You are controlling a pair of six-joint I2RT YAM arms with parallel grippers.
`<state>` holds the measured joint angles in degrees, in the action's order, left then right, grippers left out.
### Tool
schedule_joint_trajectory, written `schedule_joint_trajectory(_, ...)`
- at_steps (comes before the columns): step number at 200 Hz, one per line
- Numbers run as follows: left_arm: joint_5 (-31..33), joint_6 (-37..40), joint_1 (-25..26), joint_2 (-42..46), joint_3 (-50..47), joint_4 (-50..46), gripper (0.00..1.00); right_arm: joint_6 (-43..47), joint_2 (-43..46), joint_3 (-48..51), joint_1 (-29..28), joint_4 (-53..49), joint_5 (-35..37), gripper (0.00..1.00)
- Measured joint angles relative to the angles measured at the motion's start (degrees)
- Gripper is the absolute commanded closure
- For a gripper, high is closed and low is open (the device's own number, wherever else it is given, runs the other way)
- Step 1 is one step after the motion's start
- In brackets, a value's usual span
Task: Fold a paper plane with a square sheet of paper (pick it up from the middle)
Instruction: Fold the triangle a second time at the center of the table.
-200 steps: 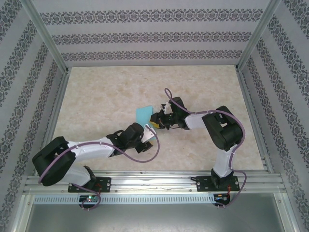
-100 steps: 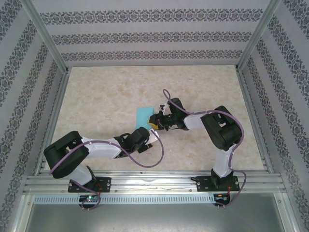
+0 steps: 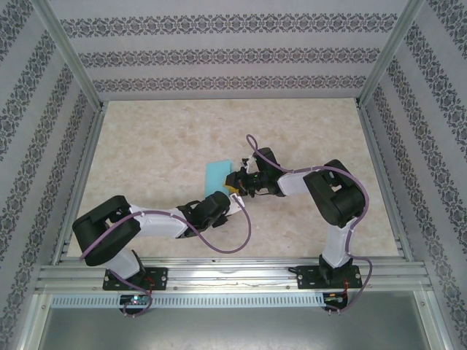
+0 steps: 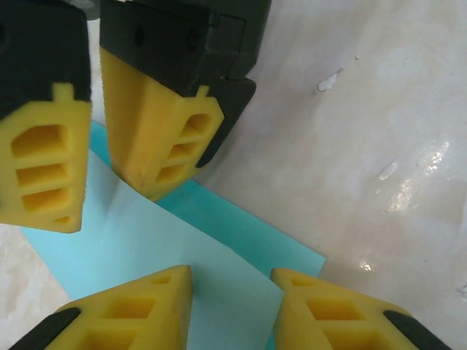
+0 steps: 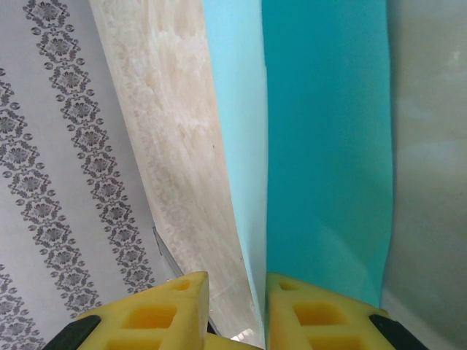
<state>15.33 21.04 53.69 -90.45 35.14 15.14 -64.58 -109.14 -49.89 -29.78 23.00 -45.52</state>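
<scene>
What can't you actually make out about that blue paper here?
Top view: both arms' jaws cover the near-right corner of the square sheet of paper; folds too small to see.
Left wrist view: yellow fingers and frame edges hide its outline.
Right wrist view: bottom edge cuts off where the jaws meet it.

You worked on a table [image 3: 160, 138] with a beige marbled top. It was glossy enough to show bright patches [image 4: 408, 175], and a white fleck [image 4: 330, 79] marked it. Walls [image 3: 226, 55] on three sides carried pale striped wallpaper with grey floral bands. Aluminium posts [image 3: 69, 55] rose at the two far corners. A metal rail [image 3: 233, 271] ran along the near edge, with a slotted strip [image 3: 233, 299] just below it.
</scene>
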Motion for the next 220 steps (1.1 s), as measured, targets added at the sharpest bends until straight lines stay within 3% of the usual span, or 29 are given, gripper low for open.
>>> schedule_joint_trajectory(74,0.42,0.09,0.33,0.09,0.00,0.76,1.00,-0.02,0.00,0.00,0.00,0.00,0.66,0.74)
schedule_joint_trajectory(180,1.01,-2.82,0.31,1.46,0.00,0.79,1.00,-0.22,0.00,0.61,0.04,0.66,1.29,0.73)
schedule_joint_trajectory(220,-5.55,-7.37,-2.01,4.44,-0.20,0.76,1.00,-0.22,0.00,0.63,0.04,0.83,1.29,0.73)
